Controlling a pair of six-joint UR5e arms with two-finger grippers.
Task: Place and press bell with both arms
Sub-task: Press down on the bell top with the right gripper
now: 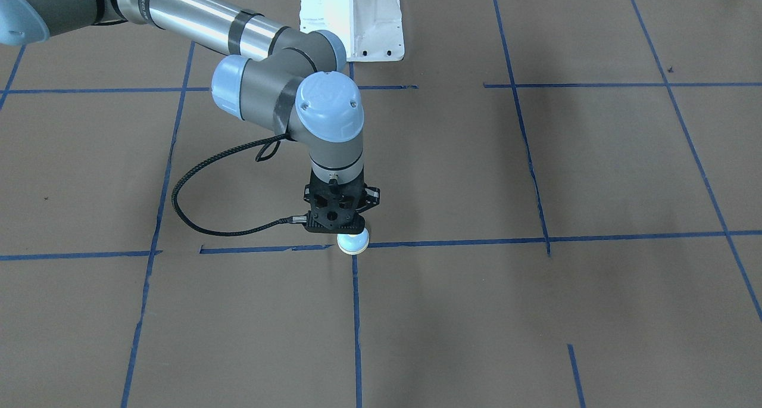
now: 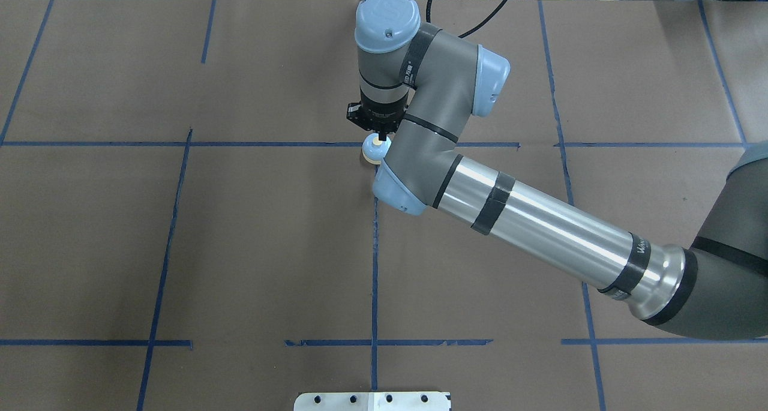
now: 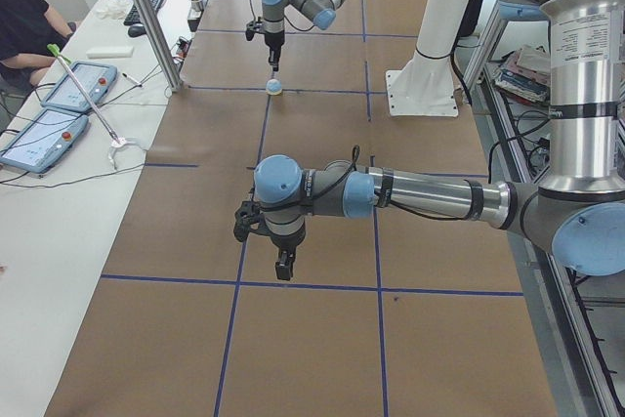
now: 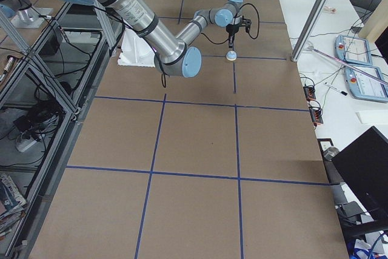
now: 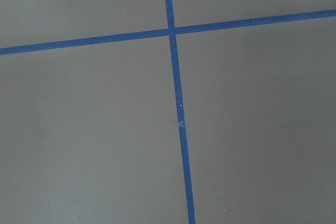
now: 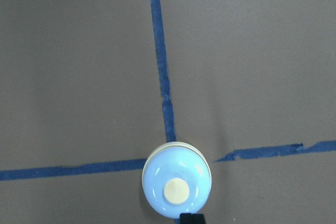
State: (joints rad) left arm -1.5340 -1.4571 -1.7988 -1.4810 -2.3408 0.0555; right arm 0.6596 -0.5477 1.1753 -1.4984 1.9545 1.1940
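The bell [image 2: 372, 150], a light-blue dome with a cream button, stands on the brown table at a crossing of blue tape lines. It also shows in the front view [image 1: 353, 241] and the right wrist view [image 6: 176, 188]. My right gripper [image 2: 377, 137] points straight down with its fingers shut. Its tip [image 6: 191, 217] hovers just above the bell's button; the side view shows a small gap. My left gripper [image 3: 283, 267] hangs over bare table well away from the bell. I cannot tell whether it is open. The left wrist view shows only paper and tape.
The white bolted pedestal [image 1: 352, 21] stands behind the bell on the robot's side. A side table [image 3: 59, 173] with teach pendants, a metal pole [image 3: 146, 17] and a seated person [image 3: 24, 21] lie along the far table edge.
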